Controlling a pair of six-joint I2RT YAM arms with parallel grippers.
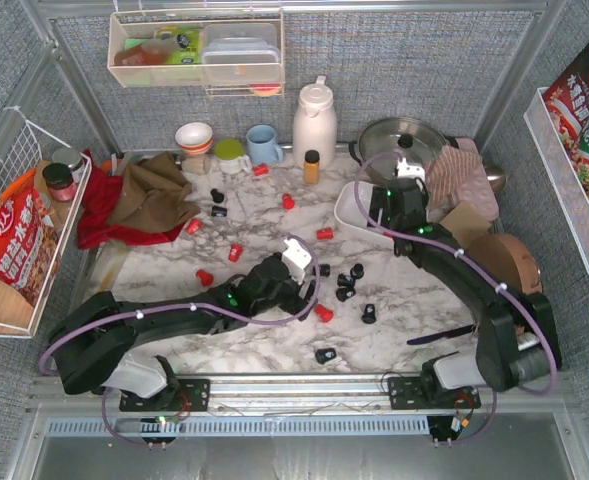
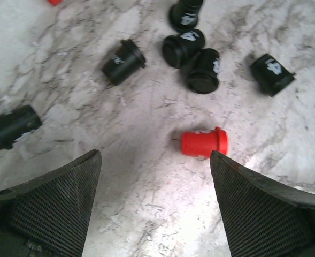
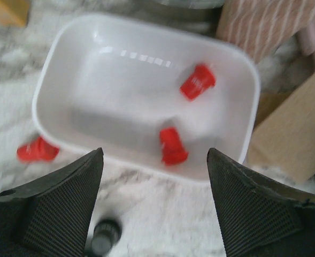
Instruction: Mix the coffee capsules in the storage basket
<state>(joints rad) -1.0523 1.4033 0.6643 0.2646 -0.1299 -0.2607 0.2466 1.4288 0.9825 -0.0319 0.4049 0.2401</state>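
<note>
The white storage basket lies just beyond my right gripper, which hovers open and empty over its near rim. Two red coffee capsules lie inside it. Outside it are another red capsule on the left and a blurred black one below. My left gripper is open over bare marble, a red capsule on its side by its right fingertip. Several black capsules lie beyond. From above, red and black capsules are scattered across the table, with the basket at right.
Red and brown cloths are heaped at back left. Bowls, a blue mug, a white thermos and an amber bottle line the back. A lidded pot and a striped cloth crowd the basket's right.
</note>
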